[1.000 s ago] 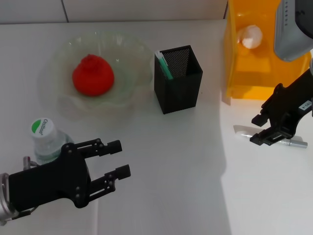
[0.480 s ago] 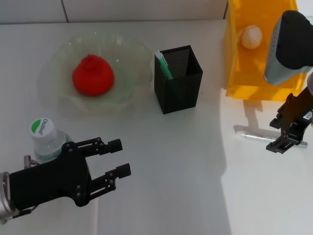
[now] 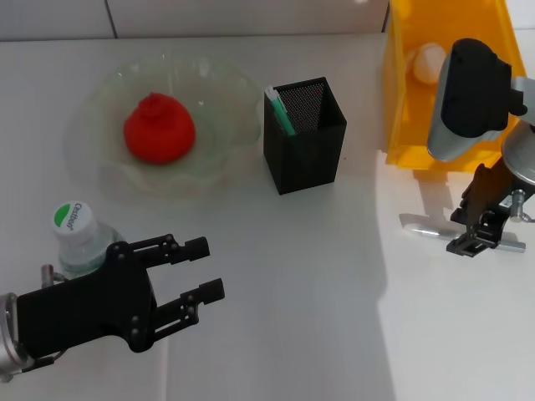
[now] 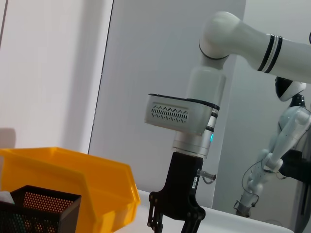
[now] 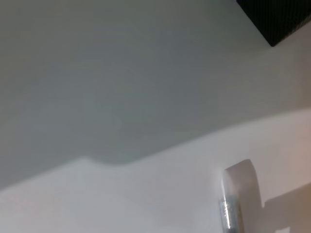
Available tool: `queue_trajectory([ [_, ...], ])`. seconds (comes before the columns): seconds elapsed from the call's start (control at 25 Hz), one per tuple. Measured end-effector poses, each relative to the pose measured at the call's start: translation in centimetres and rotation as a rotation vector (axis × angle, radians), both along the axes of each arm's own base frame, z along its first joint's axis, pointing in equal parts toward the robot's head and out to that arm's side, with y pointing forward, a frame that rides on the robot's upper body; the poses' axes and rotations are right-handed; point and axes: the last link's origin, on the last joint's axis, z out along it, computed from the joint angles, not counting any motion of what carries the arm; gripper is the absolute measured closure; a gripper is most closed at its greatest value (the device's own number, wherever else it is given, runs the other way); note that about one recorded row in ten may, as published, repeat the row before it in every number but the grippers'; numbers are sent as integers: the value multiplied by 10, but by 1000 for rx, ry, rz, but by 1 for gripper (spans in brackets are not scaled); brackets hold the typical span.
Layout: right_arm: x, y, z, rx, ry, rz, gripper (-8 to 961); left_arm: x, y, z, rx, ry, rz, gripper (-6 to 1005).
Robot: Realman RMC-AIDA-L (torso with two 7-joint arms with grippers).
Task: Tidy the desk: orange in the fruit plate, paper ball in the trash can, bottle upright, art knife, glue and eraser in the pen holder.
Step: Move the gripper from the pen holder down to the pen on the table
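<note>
The orange (image 3: 159,128) lies in the fruit plate (image 3: 224,88) at the back left. The paper ball (image 3: 427,59) sits inside the trash can (image 3: 410,109) at the back right. The bottle (image 3: 75,234) stands upright at the front left, just behind my left gripper (image 3: 209,268), which is open and empty. The pen holder (image 3: 305,146) holds a green-and-white stick (image 3: 280,109). My right gripper (image 3: 476,236) points down, open, right over the silver art knife (image 3: 422,224) lying on the table; the right wrist view shows the knife (image 5: 232,204). The eraser is out of view.
The trash can (image 4: 73,179) and pen holder (image 4: 39,208) stand close to my right gripper (image 4: 174,225). A corner of the pen holder (image 5: 277,19) shows in the right wrist view. A white wall runs behind the table.
My right arm has swung in over the art knife, and the gripper has turned to point down at it. The left arm and the other things have not moved.
</note>
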Motion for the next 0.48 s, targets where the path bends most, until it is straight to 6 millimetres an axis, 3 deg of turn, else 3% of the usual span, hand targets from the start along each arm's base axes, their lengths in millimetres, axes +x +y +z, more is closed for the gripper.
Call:
queue_trajectory([
  [0.48,7,4,-6,9,-5,5,543,0,1,-1,2,1,2,472],
])
